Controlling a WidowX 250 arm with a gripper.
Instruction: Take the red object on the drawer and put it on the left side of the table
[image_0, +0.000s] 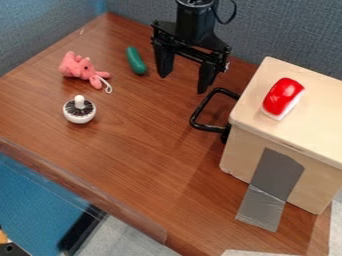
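My gripper (182, 84) hangs over the back middle of the table (153, 165), its two fingers spread wide with nothing between them. To its right, a red object with a white underside (283, 97) lies on top of the pale wooden drawer box (314, 120), near that box's left part. Gripper and red object are well apart.
A black handle (200, 111) sticks out from the box's left side, just below the gripper. On the table's left part are a green object (136, 61), a pink plush toy (81, 70) and a white mushroom-like object (79, 110). Grey tape (272, 175) runs down the box front.
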